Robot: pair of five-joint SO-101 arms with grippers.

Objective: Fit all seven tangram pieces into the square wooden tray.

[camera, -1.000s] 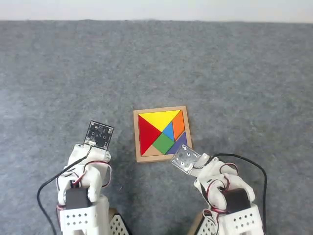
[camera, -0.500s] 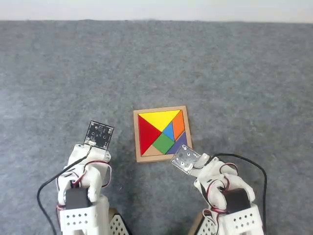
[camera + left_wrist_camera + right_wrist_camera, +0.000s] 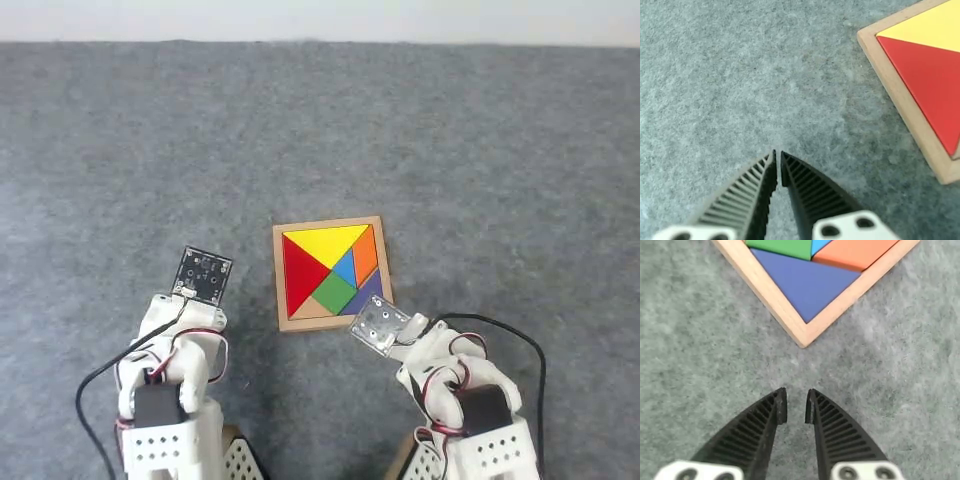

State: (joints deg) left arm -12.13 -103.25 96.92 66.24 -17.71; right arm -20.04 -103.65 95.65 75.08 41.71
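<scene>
Tray sits mid-table on grey felt, packed with coloured pieces. One corner triangle looks like bare wood, so I cannot tell whether a piece is missing. Nearby, the left claw is pinched nearly closed and the right claw is narrowly parted, both empty. Fitting seems done, and that corner should be checked next.
</scene>
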